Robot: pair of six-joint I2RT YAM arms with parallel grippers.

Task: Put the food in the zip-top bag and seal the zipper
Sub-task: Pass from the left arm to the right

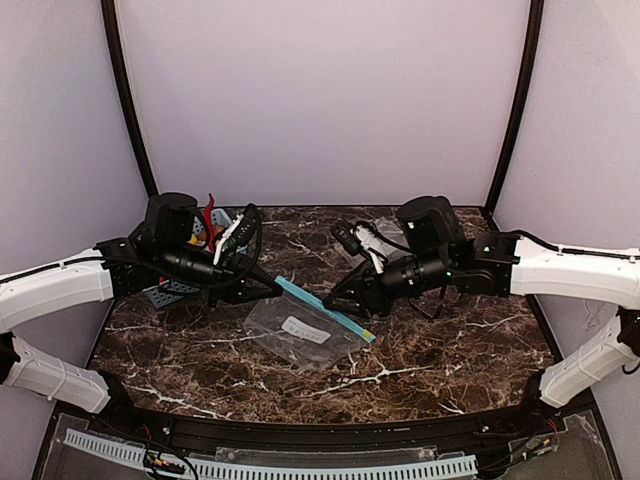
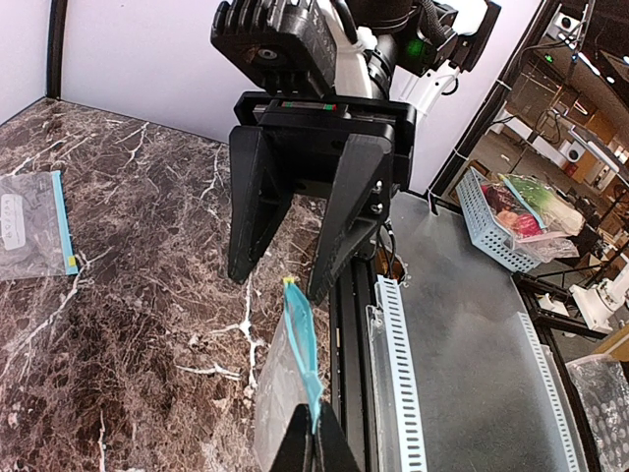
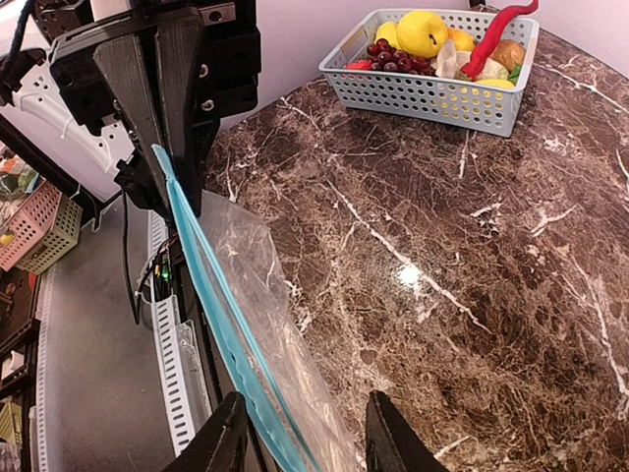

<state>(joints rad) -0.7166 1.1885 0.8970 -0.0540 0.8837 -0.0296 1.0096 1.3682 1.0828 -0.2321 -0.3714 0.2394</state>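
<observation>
The clear zip-top bag point(image 1: 300, 335) hangs between both grippers just above the marble table. My left gripper point(image 1: 272, 287) is shut on the left end of the teal zipper point(image 1: 325, 310); in the left wrist view its fingers point(image 2: 316, 442) pinch the strip point(image 2: 300, 334). My right gripper point(image 1: 345, 305) is open, its fingers either side of the zipper's other end point(image 3: 201, 285), with the bag film point(image 3: 265, 295) between them. The bag holds nothing. Two yellow lemons point(image 3: 423, 31) lie in the basket point(image 3: 432, 98), one partly hidden point(image 3: 389, 33).
The grey basket point(image 1: 170, 292) sits at the back left behind my left arm, also holding a red chili point(image 3: 496, 29) and dark grapes point(image 3: 388, 61). A second clear bag point(image 2: 34, 226) lies at the back right near my right arm. The table's front edge is close below the bag.
</observation>
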